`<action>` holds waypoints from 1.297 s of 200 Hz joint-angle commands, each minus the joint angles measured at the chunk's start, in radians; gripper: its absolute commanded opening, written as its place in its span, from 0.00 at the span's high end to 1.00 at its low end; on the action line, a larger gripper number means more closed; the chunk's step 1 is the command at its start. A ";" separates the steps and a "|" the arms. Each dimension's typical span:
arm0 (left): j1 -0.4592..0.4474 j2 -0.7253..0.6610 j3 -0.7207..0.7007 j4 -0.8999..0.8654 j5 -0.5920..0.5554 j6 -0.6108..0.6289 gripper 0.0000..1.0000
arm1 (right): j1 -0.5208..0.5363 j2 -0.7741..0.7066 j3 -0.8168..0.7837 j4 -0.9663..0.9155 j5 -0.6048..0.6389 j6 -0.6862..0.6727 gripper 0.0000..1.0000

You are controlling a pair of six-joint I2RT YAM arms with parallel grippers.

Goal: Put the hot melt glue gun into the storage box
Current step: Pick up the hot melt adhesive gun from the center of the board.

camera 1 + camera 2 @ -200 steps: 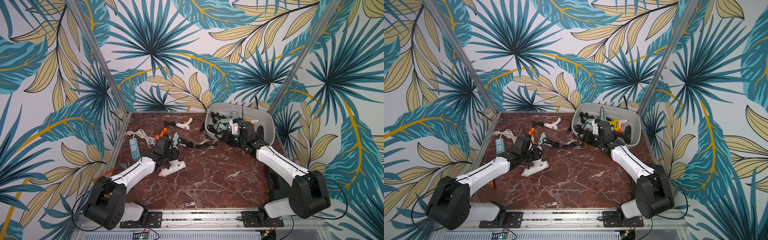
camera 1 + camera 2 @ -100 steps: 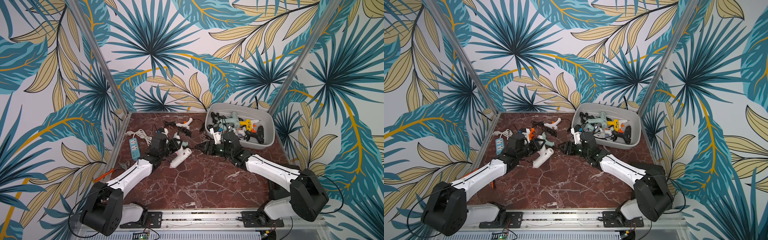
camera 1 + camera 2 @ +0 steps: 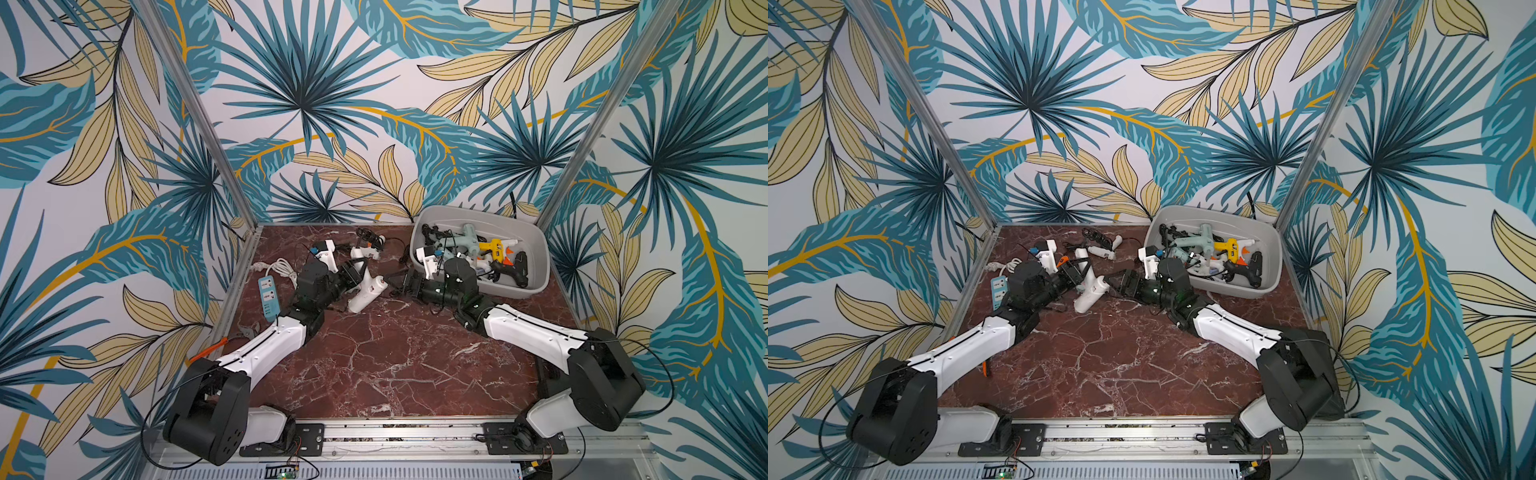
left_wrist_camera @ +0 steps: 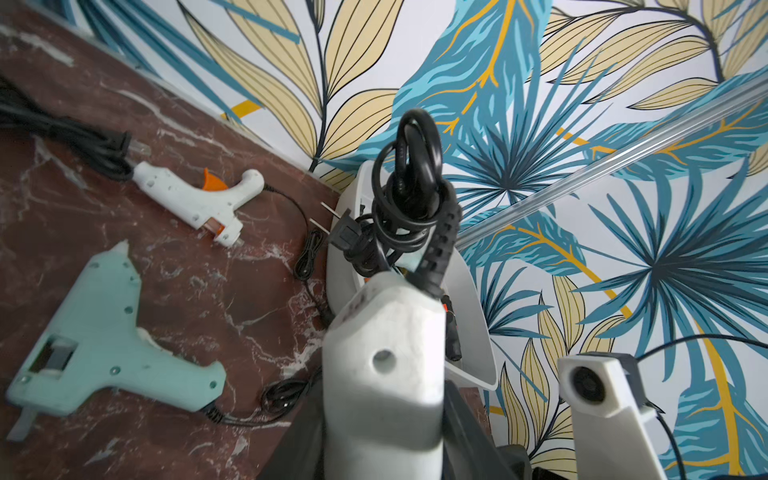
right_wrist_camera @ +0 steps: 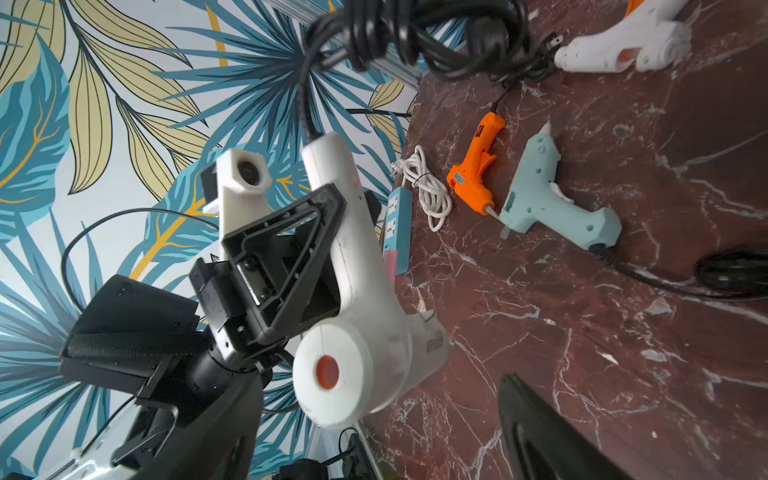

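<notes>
In both top views the left end effector (image 3: 356,275) is clenched on a white glue gun (image 3: 369,291) just toward 11 o'clock of the middle of the worktop (image 3: 395,374). The gun is outside the storage box (image 3: 534,286), which sits in the 1 o'clock corner with several other glue guns inside. The right end effector (image 3: 405,282) faces the gun from its 3 o'clock side, released, with nothing between its spread jaws.

The left wrist view adds what the arms hide from above. The gun's black cord (image 4: 411,187) is bundled in a coil at the handle end. A mint glue gun (image 4: 104,340) and a small white glue gun (image 4: 199,199) lie flat on the worktop.

The right wrist view shows the grip close up: black fingers (image 5: 282,219) pinch the white gun's handle. Beyond lie an orange glue gun (image 5: 473,166) and a blue power strip (image 5: 397,220).
</notes>
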State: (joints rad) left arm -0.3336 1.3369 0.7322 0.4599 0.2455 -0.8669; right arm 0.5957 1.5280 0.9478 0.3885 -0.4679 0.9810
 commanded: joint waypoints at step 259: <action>0.016 0.350 0.093 0.955 0.505 0.368 1.00 | -0.105 0.236 0.139 0.268 -0.395 0.396 0.36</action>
State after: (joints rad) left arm -0.3161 1.6871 0.7712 1.3281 0.6788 -0.5217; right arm 0.4931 1.7424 1.0599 0.5873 -0.8303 1.3434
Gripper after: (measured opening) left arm 0.397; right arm 0.663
